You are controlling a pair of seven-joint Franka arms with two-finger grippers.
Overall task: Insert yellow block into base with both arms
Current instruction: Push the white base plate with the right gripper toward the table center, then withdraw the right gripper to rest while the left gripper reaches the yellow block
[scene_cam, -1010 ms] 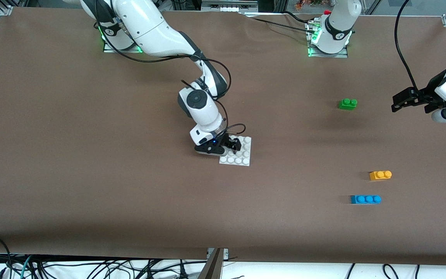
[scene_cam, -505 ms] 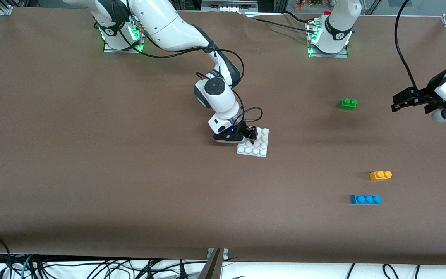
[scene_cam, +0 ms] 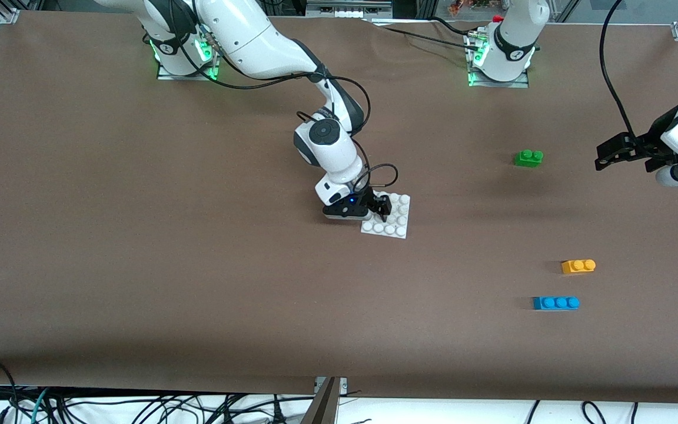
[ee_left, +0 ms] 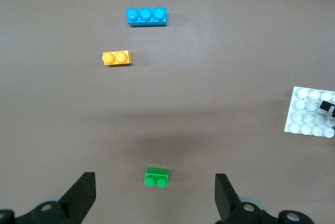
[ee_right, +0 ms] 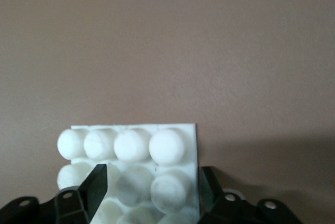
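robot lab | brown-covered table [scene_cam: 139,265] | bolted arm bases | loose cables [scene_cam: 139,406]

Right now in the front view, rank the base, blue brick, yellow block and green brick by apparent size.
1. base, though the right claw covers part of it.
2. blue brick.
3. yellow block.
4. green brick; it looks slightly smaller than the yellow but lies farther from the camera, so unsure.

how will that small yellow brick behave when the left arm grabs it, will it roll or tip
The small yellow-orange plastic two-stud brick lies flat on the brown table cover with its studs up, so it probably won't roll. It looks rigid and likely light, so a push may slide it. Its flat sides should suit the open left end effector, though smooth plastic might slip.
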